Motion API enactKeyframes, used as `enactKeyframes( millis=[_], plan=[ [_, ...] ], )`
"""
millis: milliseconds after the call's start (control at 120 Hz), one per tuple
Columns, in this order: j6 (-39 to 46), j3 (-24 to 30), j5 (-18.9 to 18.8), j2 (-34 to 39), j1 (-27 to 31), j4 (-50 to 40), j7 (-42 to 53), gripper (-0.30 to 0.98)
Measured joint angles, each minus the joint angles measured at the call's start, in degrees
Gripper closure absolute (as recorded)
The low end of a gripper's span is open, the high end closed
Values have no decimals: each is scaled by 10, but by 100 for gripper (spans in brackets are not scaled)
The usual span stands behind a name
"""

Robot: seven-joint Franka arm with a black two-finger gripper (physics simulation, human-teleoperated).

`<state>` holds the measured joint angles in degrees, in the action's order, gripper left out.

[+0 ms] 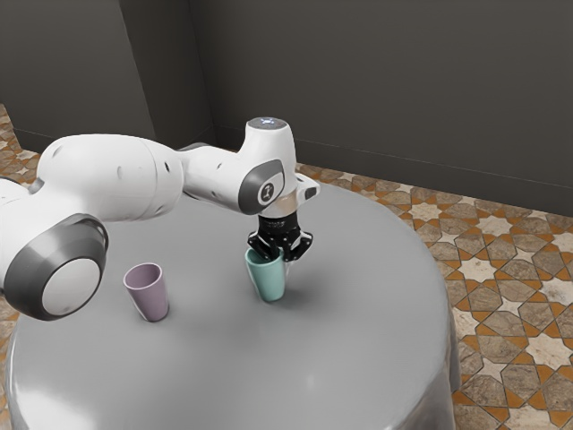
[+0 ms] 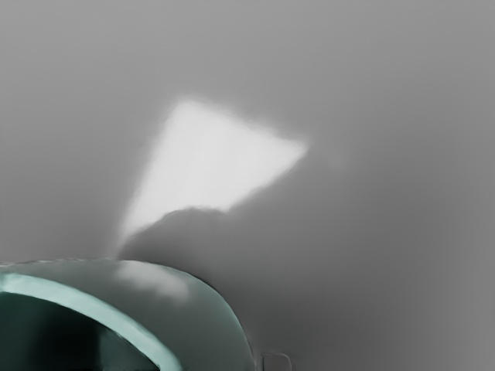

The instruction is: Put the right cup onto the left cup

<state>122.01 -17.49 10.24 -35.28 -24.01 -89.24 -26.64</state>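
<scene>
1. Nearest the exterior camera is the arm's rounded grey-and-white joint (image 1: 72, 269), at the exterior view's left, hiding part of the tabletop and its edge.
2. At the far end of the arm, the black gripper (image 1: 281, 254) points down at the teal cup (image 1: 269, 282), its tip right at the rim and covering part of it. How far open it is, and whether it grips the cup, I cannot tell.
3. The teal cup stands mouth up on the round grey table (image 1: 358, 358), below the gripper. In the wrist view its pale rim, dark inside and outer wall show close to the hand.
4. The mauve cup (image 1: 148, 294) stands mouth up on the same table, toward the exterior view's left, well apart from the teal cup and the gripper. The two cups are separate, neither one on the other.
5. Beside the teal cup, the wrist view shows a bright patch (image 2: 213, 158) on the tabletop, with a dark shadow (image 2: 186, 232) between part of it and the cup.
6. Beyond the table are a patterned tile floor (image 1: 501, 269) and dark walls (image 1: 385, 90).
</scene>
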Motion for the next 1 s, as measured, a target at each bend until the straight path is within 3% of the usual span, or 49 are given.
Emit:
enactKeyframes(
  millis=[325,475,650,1000],
  plan=[
    [-9,0,-5,16,-3,0,0,76],
    [-29,0,-17,92,-2,-56,-1,75],
    [-44,-1,-58,209,25,-148,-3,76],
    [-72,-1,-99,275,103,-204,-6,75]
  ],
)
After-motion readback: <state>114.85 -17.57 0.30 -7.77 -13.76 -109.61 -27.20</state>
